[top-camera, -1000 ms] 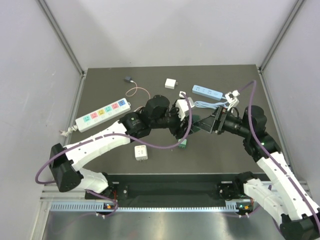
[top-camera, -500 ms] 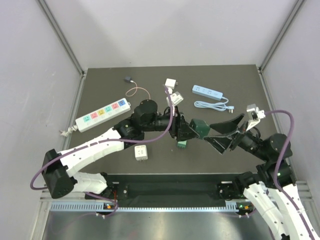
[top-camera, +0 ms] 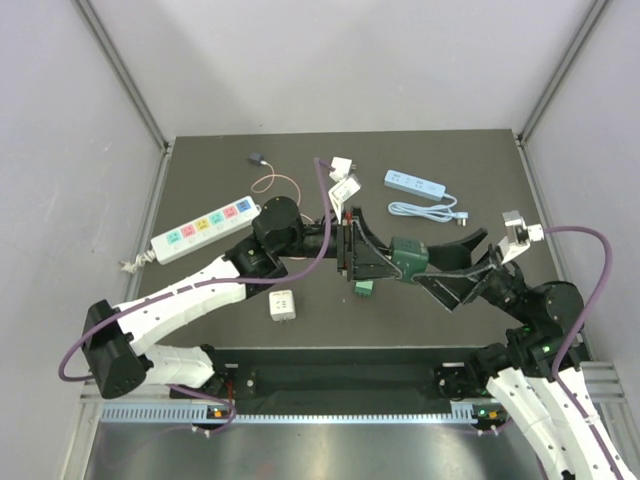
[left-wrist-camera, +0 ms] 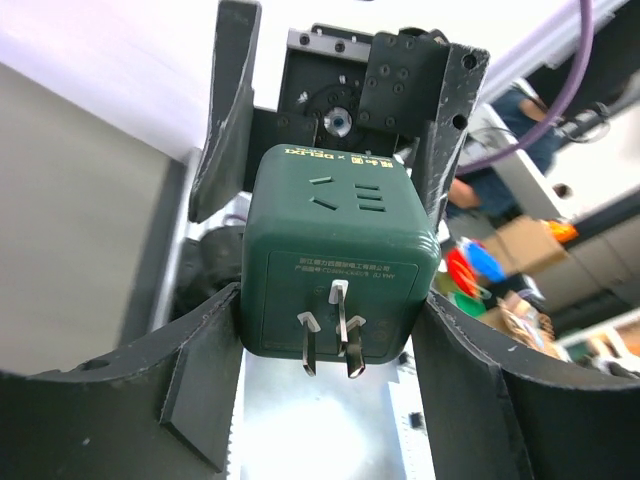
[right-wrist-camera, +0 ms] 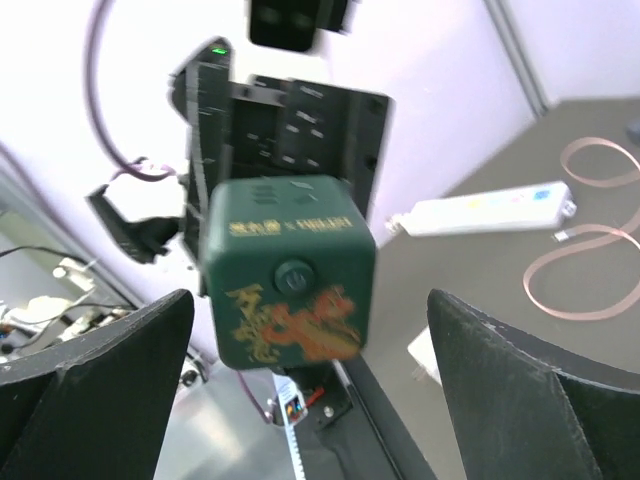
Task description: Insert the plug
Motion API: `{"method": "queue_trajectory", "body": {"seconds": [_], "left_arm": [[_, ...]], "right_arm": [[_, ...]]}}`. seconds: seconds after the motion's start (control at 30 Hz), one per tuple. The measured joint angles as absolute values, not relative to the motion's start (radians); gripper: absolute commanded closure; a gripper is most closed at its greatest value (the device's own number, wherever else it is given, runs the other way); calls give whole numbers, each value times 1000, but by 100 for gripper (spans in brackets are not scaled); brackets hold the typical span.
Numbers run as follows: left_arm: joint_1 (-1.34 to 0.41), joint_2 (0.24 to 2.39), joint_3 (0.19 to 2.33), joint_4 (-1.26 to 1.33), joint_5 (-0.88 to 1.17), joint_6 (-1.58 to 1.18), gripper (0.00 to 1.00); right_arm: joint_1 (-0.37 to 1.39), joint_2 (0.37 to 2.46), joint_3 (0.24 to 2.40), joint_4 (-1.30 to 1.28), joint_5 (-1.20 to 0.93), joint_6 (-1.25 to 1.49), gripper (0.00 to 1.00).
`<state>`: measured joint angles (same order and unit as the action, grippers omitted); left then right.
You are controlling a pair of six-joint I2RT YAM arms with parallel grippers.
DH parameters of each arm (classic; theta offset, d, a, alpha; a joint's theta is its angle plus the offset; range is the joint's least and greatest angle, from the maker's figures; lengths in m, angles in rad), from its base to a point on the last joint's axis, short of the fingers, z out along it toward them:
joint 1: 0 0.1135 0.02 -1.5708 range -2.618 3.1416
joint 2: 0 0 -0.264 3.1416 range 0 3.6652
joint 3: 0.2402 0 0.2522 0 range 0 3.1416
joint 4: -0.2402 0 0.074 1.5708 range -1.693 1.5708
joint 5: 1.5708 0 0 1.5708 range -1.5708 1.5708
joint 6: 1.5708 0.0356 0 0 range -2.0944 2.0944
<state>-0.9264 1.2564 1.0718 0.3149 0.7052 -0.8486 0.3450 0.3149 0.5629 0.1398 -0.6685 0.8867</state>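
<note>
A dark green cube plug adapter point(top-camera: 408, 257) hangs in the air above the table's middle. My left gripper point(top-camera: 392, 262) is shut on it. In the left wrist view the cube point(left-wrist-camera: 335, 260) sits between my left gripper's point(left-wrist-camera: 335, 312) fingers with its three metal prongs point(left-wrist-camera: 335, 335) toward the camera. My right gripper point(top-camera: 424, 268) is open and faces the cube from the right. In the right wrist view the cube point(right-wrist-camera: 290, 270) shows its button and dragon print, with clear gaps to both wide-spread fingers of the right gripper point(right-wrist-camera: 310, 300).
On the table are a white power strip with coloured sockets point(top-camera: 205, 228) at left, a blue power strip point(top-camera: 415, 184) with a coiled cable at back right, a white cube adapter point(top-camera: 282, 305), a white plug point(top-camera: 342, 167), a small green piece point(top-camera: 365, 288), and a black plug on a pink cable point(top-camera: 257, 157).
The two grippers were pressed together around the cube. The right arm has drawn back to the right with its fingers open. The left gripper keeps the cube and has shifted slightly right.
</note>
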Motion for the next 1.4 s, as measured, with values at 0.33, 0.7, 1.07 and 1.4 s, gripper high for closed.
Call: {"method": "queue_trajectory", "body": {"seconds": [0.33, 0.7, 1.07, 1.4], "left_arm": [[-926, 1331, 1087, 443, 793, -957, 100], [-928, 1345, 1098, 451, 804, -971, 38], [-912, 1330, 1052, 437, 753, -934, 14], [-853, 1251, 989, 327, 730, -859, 5]], "right_arm": [[345, 288, 561, 215, -691, 916, 40], [345, 277, 561, 186, -662, 909, 100], [345, 321, 654, 41, -598, 837, 100], [345, 478, 896, -199, -466, 696, 100]]}}
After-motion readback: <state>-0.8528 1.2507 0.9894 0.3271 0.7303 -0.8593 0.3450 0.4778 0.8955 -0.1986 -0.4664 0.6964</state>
